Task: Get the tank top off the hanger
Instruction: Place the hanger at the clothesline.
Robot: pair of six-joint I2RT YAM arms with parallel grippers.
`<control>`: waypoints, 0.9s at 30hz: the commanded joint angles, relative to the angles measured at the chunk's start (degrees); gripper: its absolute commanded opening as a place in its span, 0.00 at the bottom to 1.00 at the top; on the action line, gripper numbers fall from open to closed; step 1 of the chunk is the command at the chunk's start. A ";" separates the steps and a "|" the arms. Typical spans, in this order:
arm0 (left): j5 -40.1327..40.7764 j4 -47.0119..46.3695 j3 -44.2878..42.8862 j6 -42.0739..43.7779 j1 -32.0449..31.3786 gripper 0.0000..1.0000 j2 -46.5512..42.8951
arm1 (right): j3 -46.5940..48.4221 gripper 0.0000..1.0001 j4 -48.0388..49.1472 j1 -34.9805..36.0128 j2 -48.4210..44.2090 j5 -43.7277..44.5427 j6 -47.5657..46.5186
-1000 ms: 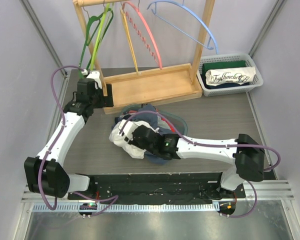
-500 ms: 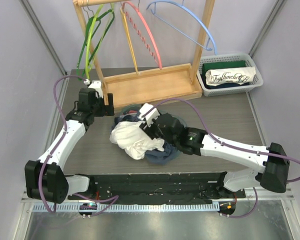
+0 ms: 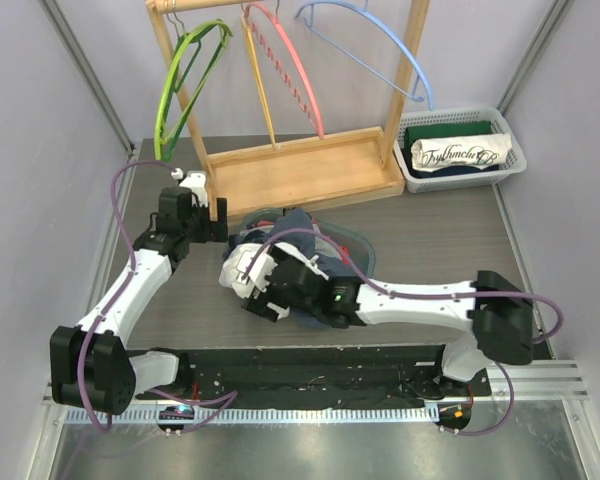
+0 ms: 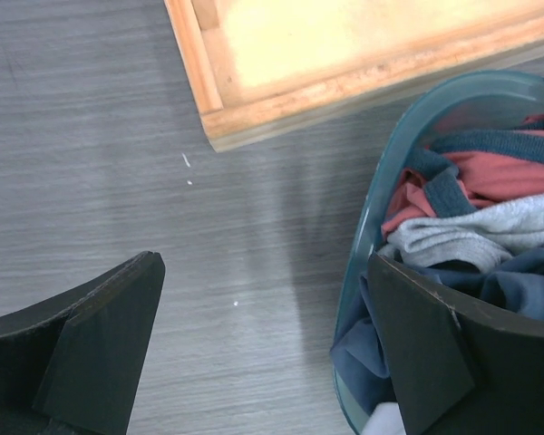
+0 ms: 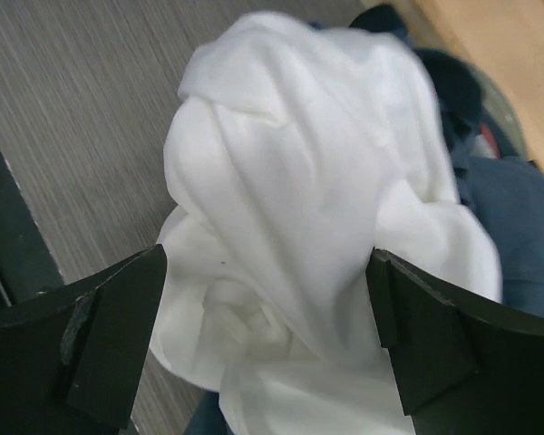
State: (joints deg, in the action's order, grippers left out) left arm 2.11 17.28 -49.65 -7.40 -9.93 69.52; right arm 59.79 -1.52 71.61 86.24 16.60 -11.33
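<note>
The white tank top (image 5: 299,172) lies crumpled on a pile of clothes in a teal basket (image 3: 362,246). No hanger is in it. My right gripper (image 5: 265,272) is open and hovers right over it, with white folds between the wide jaws; in the top view the right gripper (image 3: 252,285) hides most of the cloth. The green hanger (image 3: 185,80) hangs bare at the left end of the wooden rack. My left gripper (image 4: 265,265) is open over bare table, its right finger above the basket rim (image 4: 381,208). In the top view the left gripper (image 3: 218,217) sits by the rack's front left corner.
The wooden rack's base tray (image 3: 300,170) stands behind the basket, its corner (image 4: 227,136) close to my left gripper. Yellow (image 3: 260,90), pink (image 3: 290,70) and blue (image 3: 380,45) hangers hang on the rail. A white basket (image 3: 510,165) of folded clothes stands at the back right.
My right gripper has opened wide and let go of the white tank top, and has swung back left over the pile. The green hanger has swung. My left gripper drew slightly nearer.
</note>
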 commanded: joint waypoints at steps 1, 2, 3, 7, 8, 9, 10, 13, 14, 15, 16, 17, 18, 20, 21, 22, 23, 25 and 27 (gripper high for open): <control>2.02 -5.32 -1.24 2.39 1.06 1.00 -1.05 | 1.73 1.00 4.50 -1.03 6.04 -1.04 -0.10; 2.89 -5.41 -1.41 2.30 1.23 1.00 -0.88 | 1.73 0.97 4.94 -1.39 7.09 -2.17 0.34; 3.16 -5.41 -1.42 1.95 1.32 1.00 -0.87 | 1.82 0.93 5.47 -1.74 7.54 -3.14 1.13; 3.08 -9.00 0.42 1.16 2.11 1.00 -0.79 | 1.65 0.51 5.47 -3.24 5.53 -1.75 1.75; 3.08 -9.80 0.78 1.42 2.29 1.00 -0.70 | 1.12 0.35 5.56 -3.32 3.96 -0.79 1.84; 2.90 -10.42 1.22 2.21 2.37 1.00 -0.18 | 0.86 0.28 5.39 -3.41 0.89 0.00 1.84; 2.90 -11.38 1.22 2.56 2.64 1.00 0.18 | 0.77 0.23 4.86 -3.50 -1.05 1.49 2.10; 1.94 -13.05 0.96 4.84 3.43 1.00 1.23 | -0.72 0.16 3.54 -4.38 -7.80 3.52 2.72; 1.76 -12.89 0.70 5.63 3.34 1.00 1.50 | -1.60 0.15 3.11 -4.55 -9.06 3.96 3.33; 1.85 -10.53 -0.70 6.25 3.34 1.00 2.37 | -2.13 0.16 1.88 -5.16 -10.46 4.40 3.77; 2.72 -8.34 -1.76 6.60 3.60 1.00 3.25 | -2.66 0.16 1.87 -5.34 -12.56 5.54 4.04; 2.81 -5.70 -3.16 6.69 3.69 1.00 4.30 | -3.79 0.16 0.30 -5.43 -13.72 6.16 4.47; 2.46 -0.28 -6.22 6.78 3.95 1.00 5.36 | -4.41 0.16 -0.67 -5.95 -14.68 6.34 4.74; 1.23 1.35 -7.48 6.35 4.83 1.00 7.30 | -6.25 0.16 -1.38 -6.92 -16.45 6.25 5.27; 0.71 -0.04 -6.96 6.08 5.01 1.00 7.13 | -6.70 0.17 -2.16 -8.14 -16.54 5.90 5.96; 0.18 -1.36 -6.34 5.91 5.10 1.00 6.52 | -7.14 0.17 -2.61 -8.85 -16.54 4.86 6.49; -0.87 -2.41 -5.64 4.86 5.01 1.00 6.07 | -7.75 0.18 -3.13 -9.47 -16.19 3.19 6.93; -1.84 -3.39 -5.37 3.98 5.01 1.00 6.33 | -8.46 0.21 -4.10 -10.44 -15.49 1.34 8.43; -1.93 -3.13 -5.37 3.79 5.01 1.00 7.03 | -9.60 0.23 -4.54 -10.97 -13.38 -1.56 9.39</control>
State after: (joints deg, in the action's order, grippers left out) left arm 2.35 15.57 -54.24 -2.63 -5.10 76.82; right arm 51.99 -4.14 61.89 70.24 19.33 -5.39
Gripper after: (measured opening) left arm 0.996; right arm 0.216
